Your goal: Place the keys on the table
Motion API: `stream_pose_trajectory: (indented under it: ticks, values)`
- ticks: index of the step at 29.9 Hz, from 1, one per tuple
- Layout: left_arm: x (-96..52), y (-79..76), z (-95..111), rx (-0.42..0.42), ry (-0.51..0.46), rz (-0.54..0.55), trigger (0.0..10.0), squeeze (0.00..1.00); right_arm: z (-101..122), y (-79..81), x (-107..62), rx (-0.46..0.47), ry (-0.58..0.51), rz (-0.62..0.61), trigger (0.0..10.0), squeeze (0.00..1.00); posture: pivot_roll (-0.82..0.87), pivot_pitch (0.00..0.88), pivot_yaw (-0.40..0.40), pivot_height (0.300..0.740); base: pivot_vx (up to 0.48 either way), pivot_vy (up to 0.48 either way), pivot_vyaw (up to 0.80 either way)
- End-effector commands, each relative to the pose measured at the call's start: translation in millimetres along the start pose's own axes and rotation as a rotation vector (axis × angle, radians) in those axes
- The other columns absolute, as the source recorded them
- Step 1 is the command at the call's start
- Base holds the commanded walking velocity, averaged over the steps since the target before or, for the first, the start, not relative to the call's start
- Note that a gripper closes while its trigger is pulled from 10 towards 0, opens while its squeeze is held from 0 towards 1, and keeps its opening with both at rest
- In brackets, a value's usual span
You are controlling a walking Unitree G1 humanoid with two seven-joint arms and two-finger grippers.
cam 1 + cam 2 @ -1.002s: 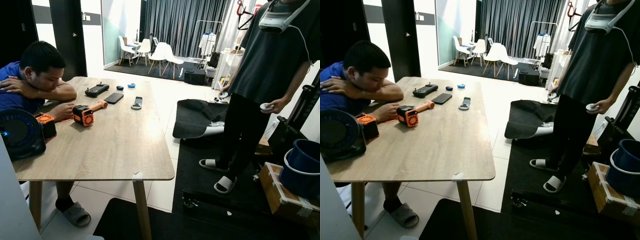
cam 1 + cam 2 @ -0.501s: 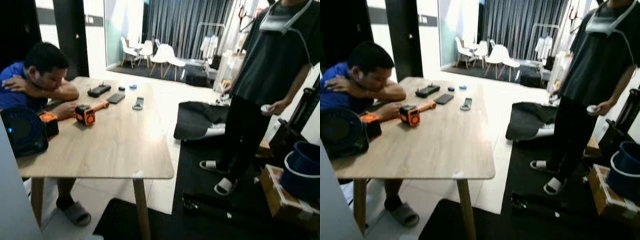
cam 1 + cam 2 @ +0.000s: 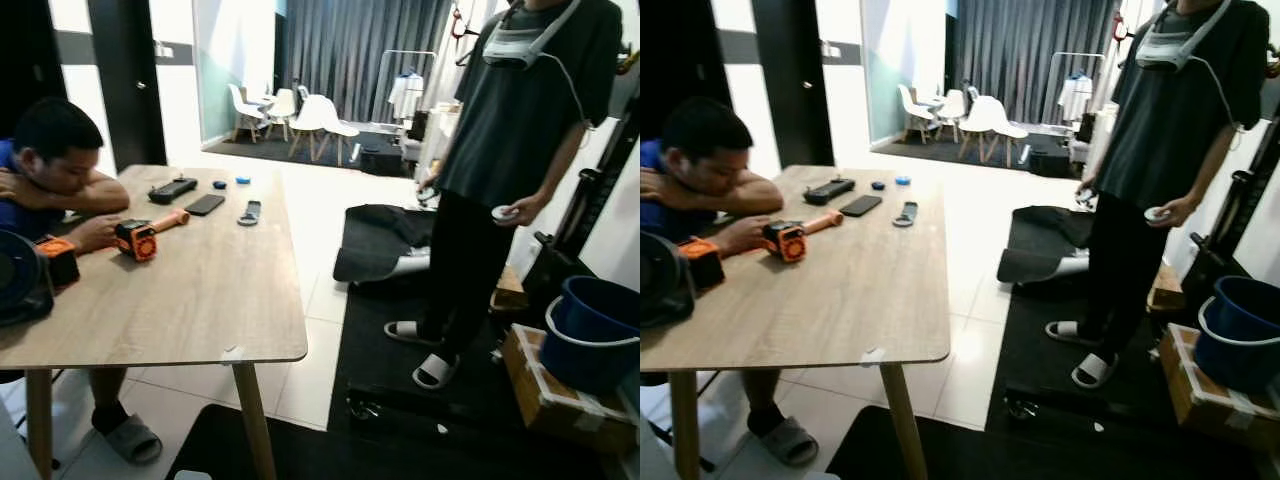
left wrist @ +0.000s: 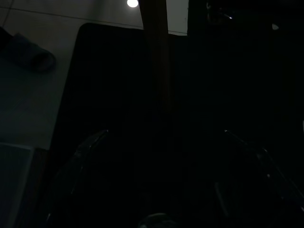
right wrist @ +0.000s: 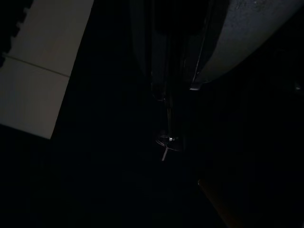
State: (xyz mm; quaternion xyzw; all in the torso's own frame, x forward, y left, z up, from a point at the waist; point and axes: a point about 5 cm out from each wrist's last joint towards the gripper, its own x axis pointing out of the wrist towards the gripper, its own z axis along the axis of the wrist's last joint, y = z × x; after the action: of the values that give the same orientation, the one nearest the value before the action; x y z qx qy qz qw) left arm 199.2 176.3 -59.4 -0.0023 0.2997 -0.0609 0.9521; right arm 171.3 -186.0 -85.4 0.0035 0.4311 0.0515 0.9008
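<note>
Keys (image 5: 167, 139) are seen pinched between the right gripper's (image 5: 176, 88) closed fingers; the left gripper's state cannot be told. A blue bucket (image 3: 592, 332) sits on a box (image 3: 555, 399) at lower right; the wooden table (image 3: 190, 300) occupies the left.

1. We found the left wrist view too dark to read the left gripper (image 4: 156, 190); only faint finger outlines showed.
2. In the right wrist view, something thin and shiny (image 5: 167, 137) hung from the right gripper (image 5: 178, 88), too dim to identify.
3. The standing person (image 3: 510, 150) was cut off above the neck.
4. The small blue items (image 3: 230, 182) at the table's (image 3: 200, 300) far end stayed too small to name.
</note>
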Motion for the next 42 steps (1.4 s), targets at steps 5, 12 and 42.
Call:
stream_pose_trajectory:
  ticks: [5, 12, 42]
  values:
    - [0.6, 0.2, -0.1, 0.008, 0.008, -0.006, 10.0, 0.0, 1.8, 0.4, 0.5, 0.011, -0.009, -0.005, 10.0, 0.0, 0.08, 0.01, -0.053, 0.74, 0.0, 0.0, 0.0]
    - [0.7, -0.4, -1.2, 0.012, 0.018, -0.005, 10.0, 0.0, 1.3, 1.5, 0.5, 0.017, -0.01, -0.002, 10.0, 0.0, 0.08, 0.01, -0.052, 0.74, 0.0, 0.0, 0.0]
    - [0.3, -3.9, -2.6, -0.01, 0.015, -0.012, 10.0, 0.0, 1.7, 1.6, 0.4, 0.004, -0.013, 0.004, 10.0, 0.0, 0.08, 0.0, -0.056, 0.74, 0.0, 0.127, 0.0]
